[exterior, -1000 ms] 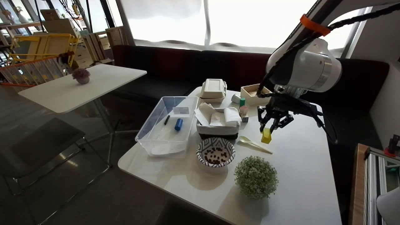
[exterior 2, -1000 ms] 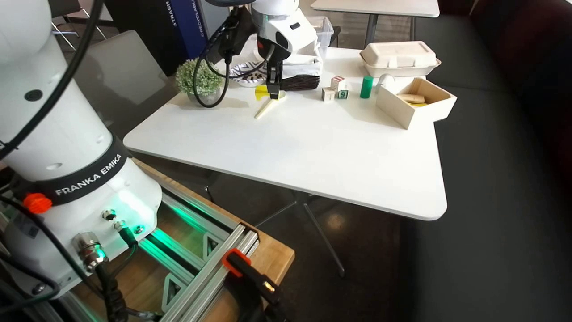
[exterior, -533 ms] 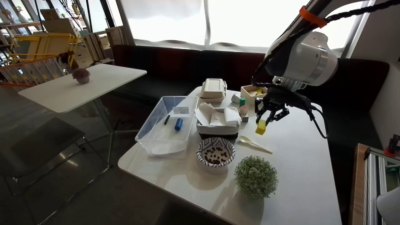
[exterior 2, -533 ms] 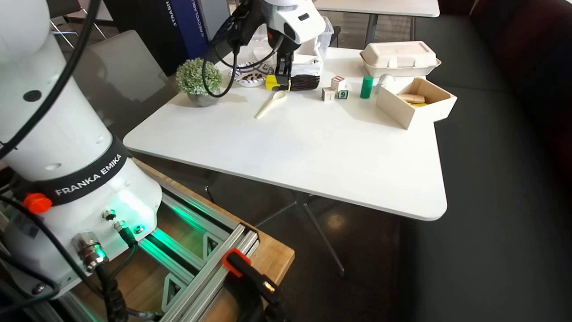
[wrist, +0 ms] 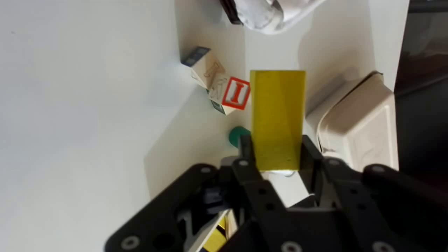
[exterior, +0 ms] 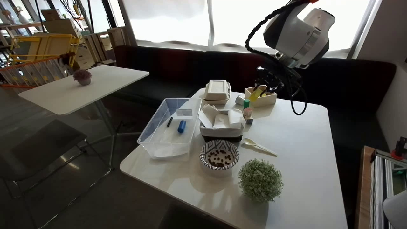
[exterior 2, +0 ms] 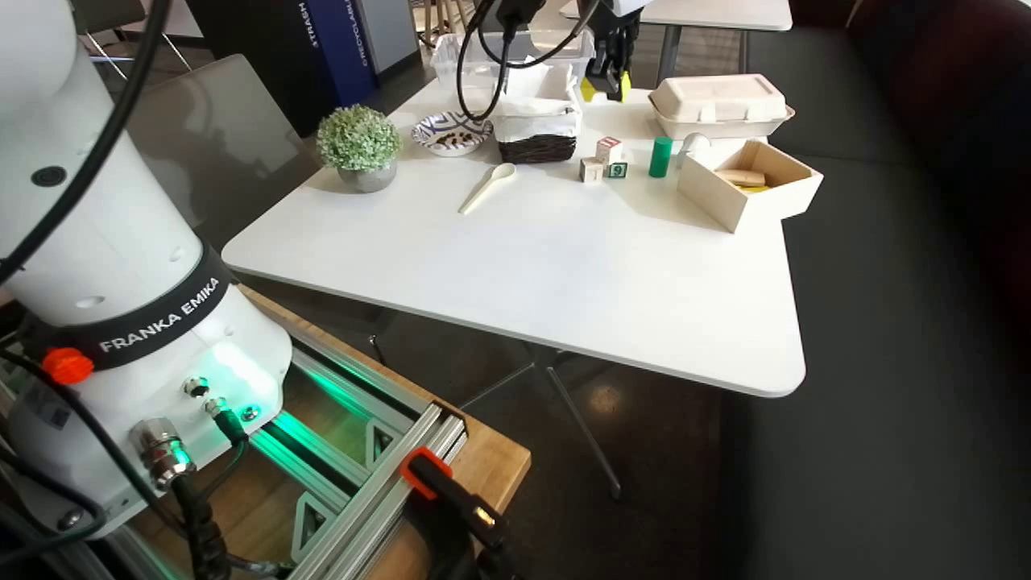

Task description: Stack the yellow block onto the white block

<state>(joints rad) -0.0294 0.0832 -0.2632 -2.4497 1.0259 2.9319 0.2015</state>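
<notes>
The gripper [wrist: 277, 152] and the yellow block [wrist: 278, 108] had moved, rising and crossing the table [exterior 2: 515, 258] over the last half second; nothing lying on it seemed to have shifted.

From the left in an exterior view, the potted plant [exterior 2: 358, 145] stood as before. The patterned bowl [exterior 2: 441, 122], partly hidden earlier, was almost wholly in sight, and the pale spoon [exterior 2: 484, 190] lay near. Next came the lined basket [exterior 2: 538, 148], which the gripper had passed. Then sat three pale letter blocks [exterior 2: 592, 170], one apparently resting on another, with the yellow block raised above the table; whether straight over them could not be told. Farther right were the green cylinder [exterior 2: 660, 157], the takeout box [exterior 2: 719, 101] and the wooden box [exterior 2: 777, 203].

The gripper was clamped on the yellow block, its fingertips [wrist: 247, 150] at opposite sides. So picking up was done, and this looked like the carry, with stacking yet to come. Which letter block counted as white was unclear; the red-marked block [wrist: 229, 91] seemed likely. The next move probably called for a centred, gentle descent, as a bump could topple that pile.
</notes>
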